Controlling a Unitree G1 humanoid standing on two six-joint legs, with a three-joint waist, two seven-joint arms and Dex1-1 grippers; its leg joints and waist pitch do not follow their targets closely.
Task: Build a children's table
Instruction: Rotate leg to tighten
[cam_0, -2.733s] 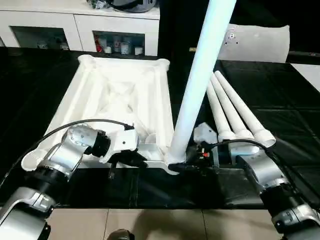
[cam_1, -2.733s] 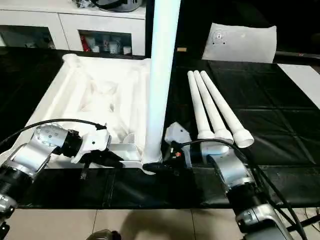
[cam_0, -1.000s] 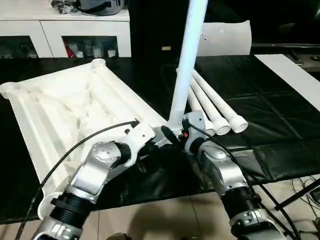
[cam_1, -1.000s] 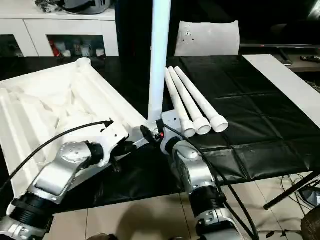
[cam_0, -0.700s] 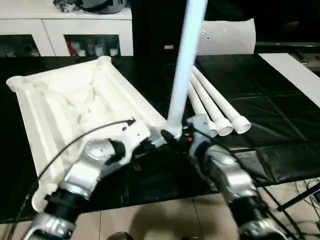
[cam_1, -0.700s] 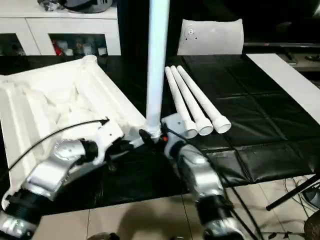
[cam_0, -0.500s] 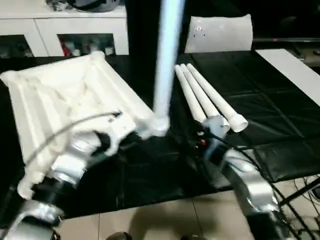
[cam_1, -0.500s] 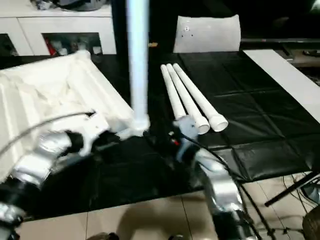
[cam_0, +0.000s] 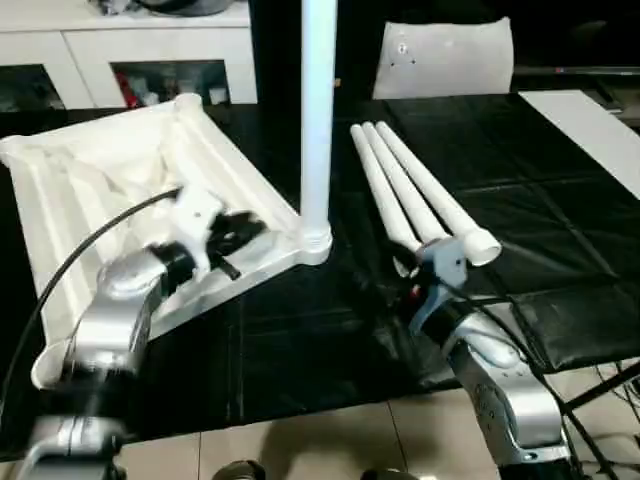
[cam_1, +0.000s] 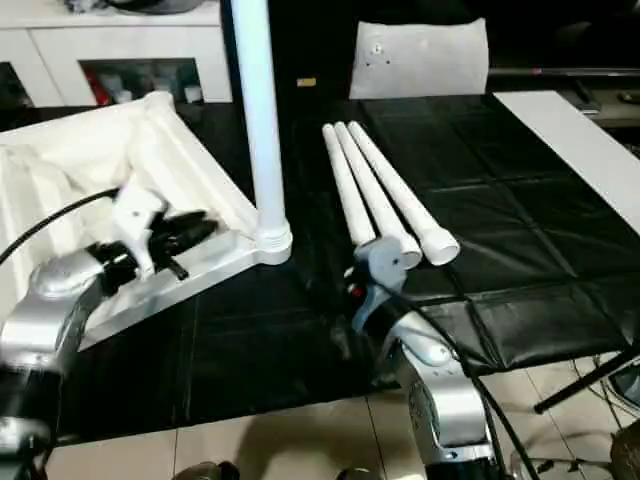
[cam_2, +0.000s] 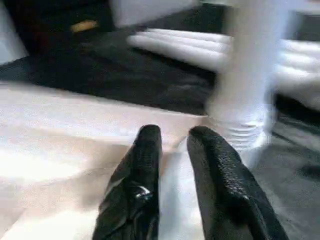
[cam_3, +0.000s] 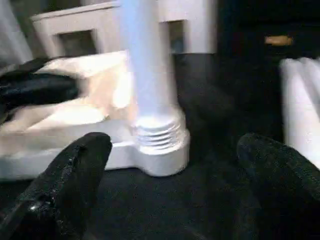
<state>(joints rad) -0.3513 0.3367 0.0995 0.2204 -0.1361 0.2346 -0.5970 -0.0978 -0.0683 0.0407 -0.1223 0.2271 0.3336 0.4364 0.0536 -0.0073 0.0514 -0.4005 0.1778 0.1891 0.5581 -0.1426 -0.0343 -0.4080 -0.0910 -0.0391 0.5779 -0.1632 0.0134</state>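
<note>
Both grippers have let go of the upright leg (cam_0: 318, 110), seated in the top's (cam_0: 110, 190) near corner socket. Your right gripper (cam_3: 170, 165), jaws spread wide, sits nearest the three loose legs (cam_0: 420, 190), lying lengthwise away from you; left gripper (cam_2: 175, 150), jaws slightly apart, hovers over the top.

right gripper (cam_3: 175, 165) backed off upright leg (cam_0: 318, 110)
</note>
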